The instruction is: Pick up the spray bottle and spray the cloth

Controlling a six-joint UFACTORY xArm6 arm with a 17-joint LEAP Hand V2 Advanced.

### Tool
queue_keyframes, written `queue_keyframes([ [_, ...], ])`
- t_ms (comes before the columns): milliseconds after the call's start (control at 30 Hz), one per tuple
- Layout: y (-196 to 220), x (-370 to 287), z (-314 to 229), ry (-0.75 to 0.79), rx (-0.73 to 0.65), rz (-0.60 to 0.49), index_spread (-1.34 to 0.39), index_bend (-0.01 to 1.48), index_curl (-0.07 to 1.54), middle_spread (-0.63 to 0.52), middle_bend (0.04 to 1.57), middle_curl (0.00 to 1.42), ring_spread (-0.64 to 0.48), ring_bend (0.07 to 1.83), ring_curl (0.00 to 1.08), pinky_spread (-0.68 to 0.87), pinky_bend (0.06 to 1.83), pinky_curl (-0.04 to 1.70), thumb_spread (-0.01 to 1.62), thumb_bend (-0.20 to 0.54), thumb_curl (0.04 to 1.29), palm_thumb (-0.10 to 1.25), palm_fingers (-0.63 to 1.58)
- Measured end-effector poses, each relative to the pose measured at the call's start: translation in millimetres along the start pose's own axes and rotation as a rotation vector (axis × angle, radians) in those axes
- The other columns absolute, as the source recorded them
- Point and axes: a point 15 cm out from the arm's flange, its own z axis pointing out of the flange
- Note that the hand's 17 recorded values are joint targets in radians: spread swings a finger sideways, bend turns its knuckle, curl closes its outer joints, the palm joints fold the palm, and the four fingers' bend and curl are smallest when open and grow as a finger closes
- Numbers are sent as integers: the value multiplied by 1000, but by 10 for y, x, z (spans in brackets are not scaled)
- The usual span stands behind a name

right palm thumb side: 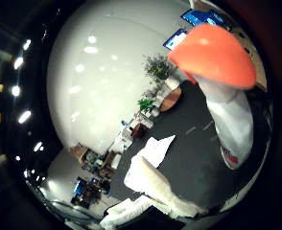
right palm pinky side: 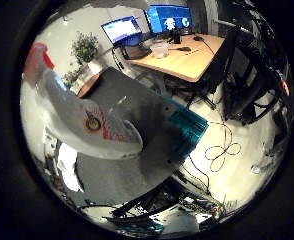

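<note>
The spray bottle (right palm pinky side: 87, 120), white with an orange-red spray head (right palm thumb side: 213, 52), fills much of both palm views and lies close against my palm. It is tilted and hangs above the dark grey table (right palm pinky side: 122, 175). My right hand (right palm thumb side: 153, 189) is shut on it; one white finger shows near the table's edge. The white cloth (right palm thumb side: 155, 149) lies flat on the table, off to the side of the bottle's base and apart from it.
A teal ribbed part (right palm pinky side: 188, 129) sits at the table's corner. Past the table are potted plants (right palm pinky side: 85, 47) and a wooden desk (right palm pinky side: 187, 57) with lit monitors, a black office chair (right palm pinky side: 222, 65) beside it. More plants and clutter line the far wall (right palm thumb side: 146, 105).
</note>
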Motion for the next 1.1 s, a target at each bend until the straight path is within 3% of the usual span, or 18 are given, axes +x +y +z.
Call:
queue_keyframes([
  [167,-71,249,-14,-21,128,13,150,172,306,354,189,283,407,372,261,614,949,231,1210,-15,422,459,21],
  [433,92,690,-2,12,144,71,140,171,305,352,187,287,402,377,257,608,942,228,1213,-14,417,501,28],
  [767,202,697,97,-30,110,81,139,172,307,352,186,286,402,377,253,608,940,226,1212,-19,418,514,30],
  [1100,389,333,370,-167,13,81,139,172,306,351,186,288,403,370,252,631,959,226,1225,-17,419,487,32],
])
